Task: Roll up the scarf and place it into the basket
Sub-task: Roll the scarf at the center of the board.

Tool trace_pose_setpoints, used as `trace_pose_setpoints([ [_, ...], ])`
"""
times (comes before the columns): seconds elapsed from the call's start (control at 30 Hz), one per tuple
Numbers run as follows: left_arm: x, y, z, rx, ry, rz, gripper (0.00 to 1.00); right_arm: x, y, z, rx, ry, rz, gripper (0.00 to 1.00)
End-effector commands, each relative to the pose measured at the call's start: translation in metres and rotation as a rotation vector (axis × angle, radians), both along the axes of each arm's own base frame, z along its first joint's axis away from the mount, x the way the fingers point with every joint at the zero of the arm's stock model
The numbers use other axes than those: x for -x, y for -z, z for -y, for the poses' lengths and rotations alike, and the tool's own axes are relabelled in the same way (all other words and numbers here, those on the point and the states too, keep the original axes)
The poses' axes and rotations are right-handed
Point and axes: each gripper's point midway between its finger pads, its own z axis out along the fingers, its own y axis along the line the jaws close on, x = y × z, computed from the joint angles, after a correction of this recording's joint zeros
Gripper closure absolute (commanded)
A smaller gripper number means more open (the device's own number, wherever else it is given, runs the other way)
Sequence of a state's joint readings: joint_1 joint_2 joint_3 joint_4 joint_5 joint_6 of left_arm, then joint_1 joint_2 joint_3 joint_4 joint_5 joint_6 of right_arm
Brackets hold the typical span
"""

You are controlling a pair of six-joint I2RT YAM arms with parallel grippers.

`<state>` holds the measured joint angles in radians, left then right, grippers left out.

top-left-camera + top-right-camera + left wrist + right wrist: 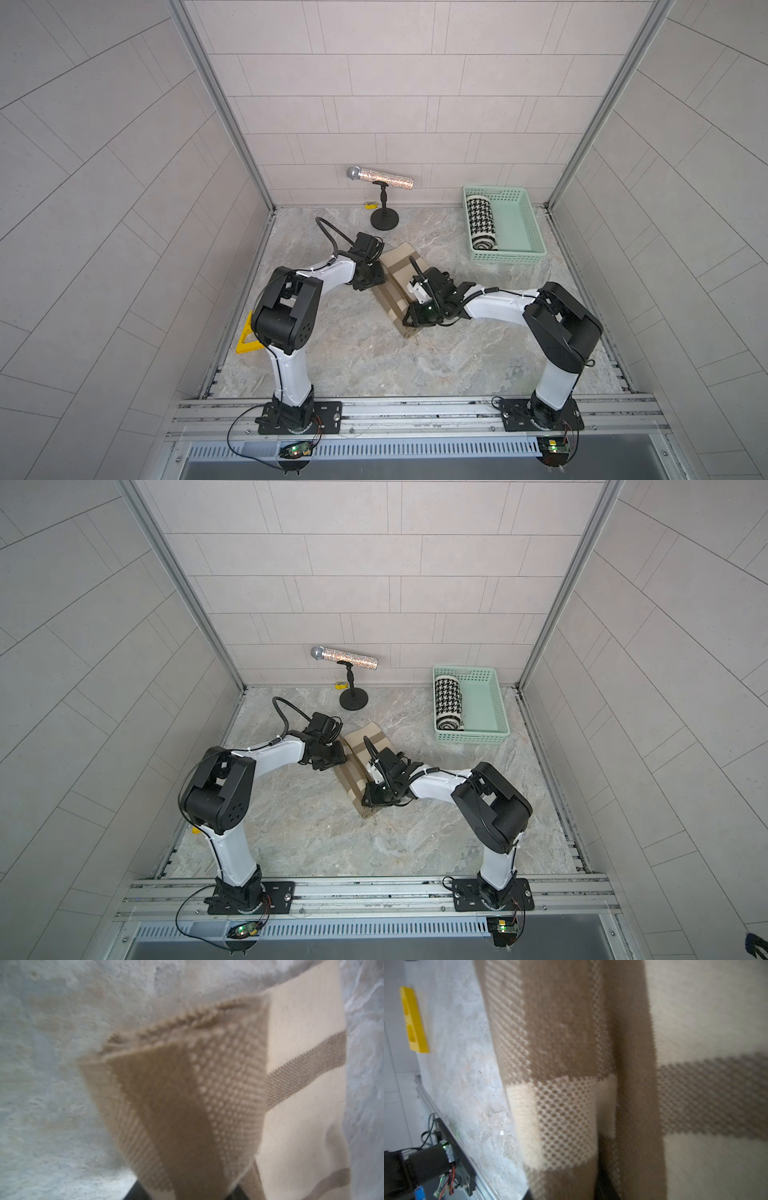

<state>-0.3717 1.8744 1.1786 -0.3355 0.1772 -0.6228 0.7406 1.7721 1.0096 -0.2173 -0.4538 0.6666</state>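
We judge the task well short of done. The beige scarf (392, 293) lies on the surface (357, 349) between the two arms, folded into a thick band and at most loosely rolled, well apart from the basket (525, 220) at the far right. A houndstooth roll (482, 220) already lies along one long wall of the basket, with bare room beside it. The left tool (373, 277) sits at the scarf's far end and, in its wrist view, seems to pinch a raised fold of the knit. The right tool (409, 319) sits at the near end, its jaws hidden by cloth, so we cannot tell their state. Rolling, lifting and placing are all left to do
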Motion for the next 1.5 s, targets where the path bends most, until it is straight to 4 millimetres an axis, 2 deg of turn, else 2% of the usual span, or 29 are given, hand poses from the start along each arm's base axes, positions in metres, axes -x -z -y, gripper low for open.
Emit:
trace_pose_setpoints([
  [0.0,0.003,0.011,-0.014,-0.097,-0.014,-0.033,0.6,0.012,-0.004,0.044,0.297,-0.022,0.08,0.55],
  [0.1,0.005,0.012,-0.013,-0.094,-0.011,-0.042,0.6,0.009,-0.021,0.056,0.47,-0.049,0.234,0.42],
  [0.2,0.007,0.011,-0.012,-0.098,-0.004,-0.043,0.61,0.007,-0.038,0.054,0.621,-0.094,0.391,0.33],
  [0.33,0.008,0.01,-0.013,-0.102,-0.002,-0.045,0.61,0.01,-0.059,0.034,0.819,-0.197,0.601,0.19],
  [0.43,0.008,0.011,-0.012,-0.101,-0.001,-0.049,0.62,0.014,-0.065,0.011,0.911,-0.283,0.711,0.16],
  [0.53,0.008,0.011,-0.012,-0.106,0.004,-0.055,0.62,0.017,-0.06,-0.008,0.967,-0.352,0.764,0.16],
  [0.63,0.008,0.011,-0.012,-0.106,0.006,-0.056,0.62,0.015,-0.05,-0.016,1.003,-0.383,0.772,0.17],
  [0.77,0.007,0.011,-0.011,-0.104,0.01,-0.059,0.61,0.004,-0.036,-0.014,1.052,-0.396,0.779,0.17],
  [0.9,0.007,0.012,-0.008,-0.093,0.016,-0.065,0.62,0.0,-0.012,-0.012,1.051,-0.43,0.737,0.19],
  [1.07,0.006,0.01,-0.01,-0.103,0.013,-0.059,0.62,-0.001,0.021,-0.001,1.066,-0.45,0.654,0.25],
  [1.13,0.006,0.009,-0.011,-0.107,0.013,-0.059,0.61,0.001,0.035,0.005,1.044,-0.445,0.604,0.31],
  [1.27,0.006,0.0,-0.011,-0.103,0.014,-0.046,0.55,0.001,0.056,0.02,0.982,-0.411,0.5,0.54],
  [1.4,0.004,-0.022,-0.016,-0.102,0.0,-0.003,0.44,0.003,0.064,0.027,0.902,-0.375,0.417,0.89],
  [1.47,0.002,-0.037,-0.023,-0.109,-0.019,0.029,0.38,0.005,0.062,0.025,0.862,-0.367,0.393,0.97],
])
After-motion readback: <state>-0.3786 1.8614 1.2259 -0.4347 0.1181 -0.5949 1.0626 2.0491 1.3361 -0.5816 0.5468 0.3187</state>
